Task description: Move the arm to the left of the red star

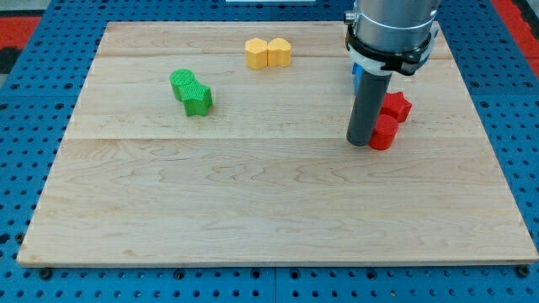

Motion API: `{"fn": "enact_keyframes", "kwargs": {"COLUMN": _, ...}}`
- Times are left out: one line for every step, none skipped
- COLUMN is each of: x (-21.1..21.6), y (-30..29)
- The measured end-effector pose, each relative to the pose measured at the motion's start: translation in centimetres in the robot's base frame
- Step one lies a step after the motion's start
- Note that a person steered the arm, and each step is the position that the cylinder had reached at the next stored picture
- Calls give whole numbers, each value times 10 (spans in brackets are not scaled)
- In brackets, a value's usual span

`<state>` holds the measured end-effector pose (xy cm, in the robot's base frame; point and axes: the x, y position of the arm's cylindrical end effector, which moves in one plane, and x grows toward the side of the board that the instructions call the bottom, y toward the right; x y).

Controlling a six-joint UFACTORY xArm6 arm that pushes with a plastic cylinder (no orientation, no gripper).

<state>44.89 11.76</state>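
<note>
Presently: red star (396, 105) at the board's (253, 219) right, touching a red cylinder (383, 132) just below it. My tip (360, 141), bare rod gripping nothing, stands against the cylinder's left side. A blue block (356, 80) shows behind the rod. Upper middle: two touching yellow blocks (268, 53). Upper left: two touching green blocks (191, 91).

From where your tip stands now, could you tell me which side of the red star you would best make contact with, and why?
I have no gripper, so I can only push. The red star is best met on its face toward the view's left. My tip already stands on that side, just below it, beside the red cylinder, which touches the star's lower edge. A blue block is mostly hidden behind the rod.
</note>
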Motion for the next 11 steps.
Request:
{"fn": "enact_keyframes", "kwargs": {"x": 0, "y": 23}}
{"fn": "enact_keyframes", "kwargs": {"x": 0, "y": 26}}
{"fn": "enact_keyframes", "kwargs": {"x": 0, "y": 26}}
{"fn": "enact_keyframes", "kwargs": {"x": -11, "y": 14}}
{"fn": "enact_keyframes", "kwargs": {"x": -24, "y": 14}}
{"fn": "enact_keyframes", "kwargs": {"x": -27, "y": 14}}
{"fn": "enact_keyframes", "kwargs": {"x": -36, "y": 14}}
{"fn": "enact_keyframes", "kwargs": {"x": -37, "y": 14}}
{"fn": "enact_keyframes", "kwargs": {"x": -59, "y": 14}}
{"fn": "enact_keyframes", "kwargs": {"x": -60, "y": 14}}
{"fn": "enact_keyframes", "kwargs": {"x": -60, "y": 14}}
